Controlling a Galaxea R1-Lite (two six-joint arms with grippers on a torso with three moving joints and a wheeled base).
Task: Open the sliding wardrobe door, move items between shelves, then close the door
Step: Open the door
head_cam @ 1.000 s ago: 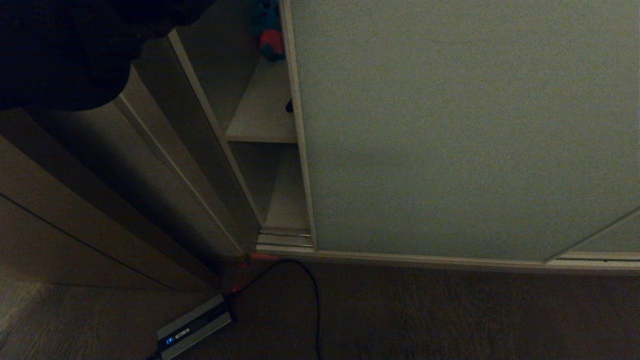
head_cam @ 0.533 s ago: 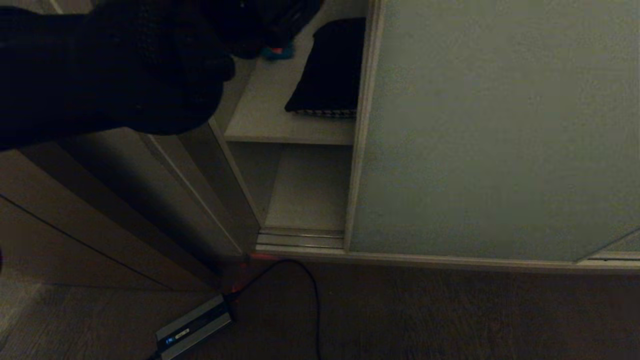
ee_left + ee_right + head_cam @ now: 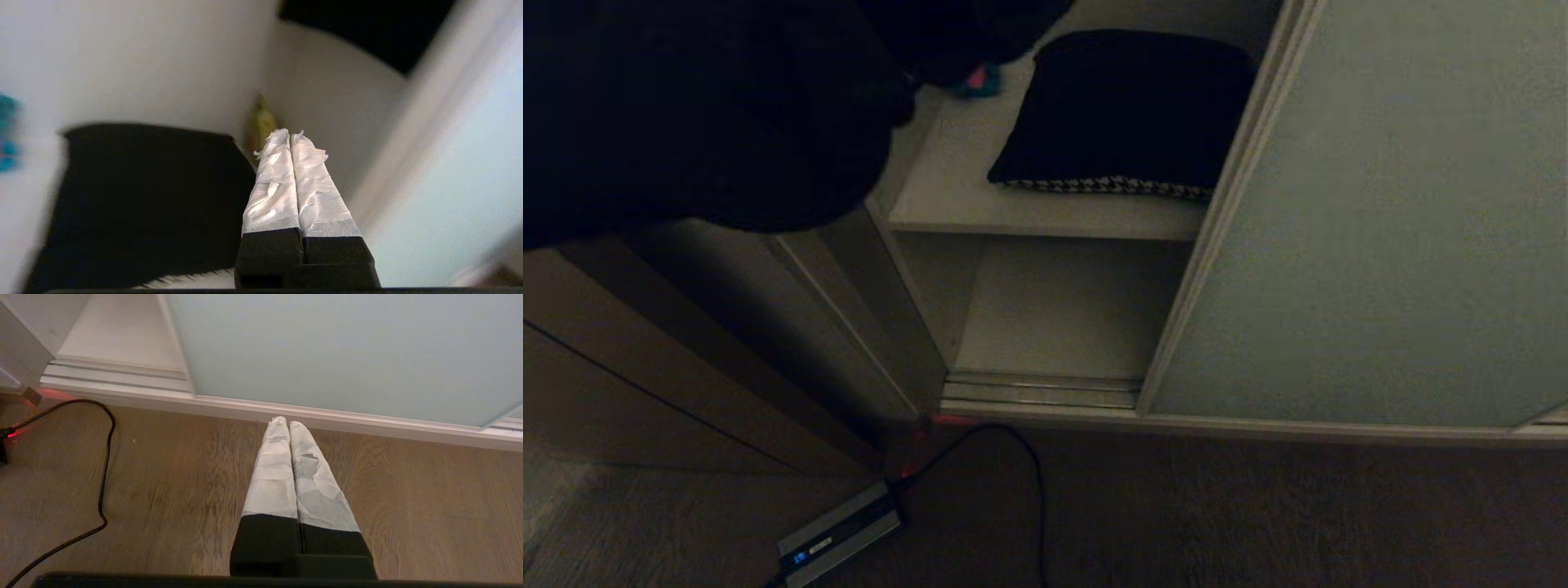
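Dim wardrobe, door (image 3: 1380, 212) partly slid aside; left gripper (image 3: 291, 136) pressed shut, empty, inside the opening; widening it, then grasping the cushion (image 3: 1127, 110), seems next.

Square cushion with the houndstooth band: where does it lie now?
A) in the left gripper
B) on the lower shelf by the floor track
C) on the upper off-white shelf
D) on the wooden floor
C: the square cushion lies flat on the upper off-white shelf, above the bare lower shelf.
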